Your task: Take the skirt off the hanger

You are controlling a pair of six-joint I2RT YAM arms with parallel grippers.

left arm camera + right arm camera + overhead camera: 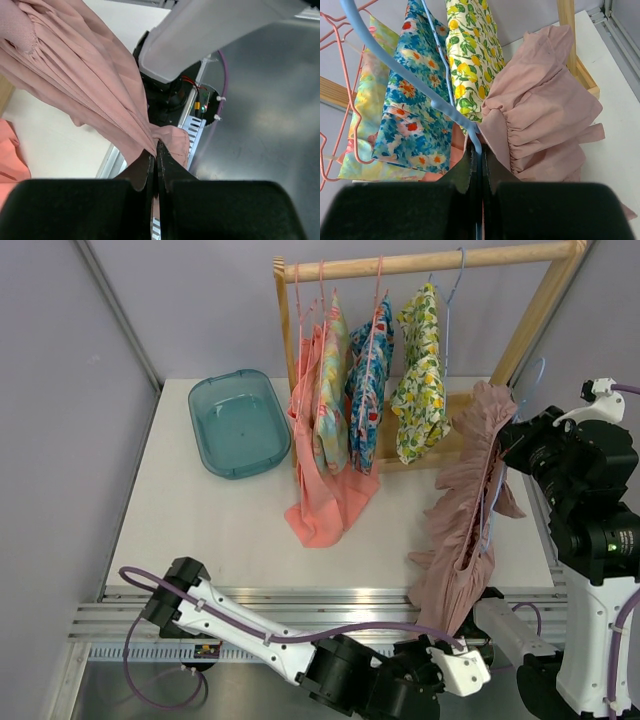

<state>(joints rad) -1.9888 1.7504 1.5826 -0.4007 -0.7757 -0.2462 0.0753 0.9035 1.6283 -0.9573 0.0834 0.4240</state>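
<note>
A dusty pink skirt (470,500) hangs stretched between my two grippers at the table's right front. Its waist is on a light blue hanger (415,82). My right gripper (477,150) is shut on the hanger's wire, with the gathered waistband (535,120) right beside the jaws. It holds the hanger up at the right (510,435). My left gripper (154,150) is shut on the skirt's lower hem (170,137), low at the front edge (450,645). The pleated cloth (85,75) runs up and away from it.
A wooden rack (420,262) at the back holds several garments on hangers: a salmon one (320,480), a pastel one, a blue floral one (368,370) and a yellow lemon-print one (420,370). A teal plastic bin (236,422) sits back left. A metal rail (300,600) lines the near edge.
</note>
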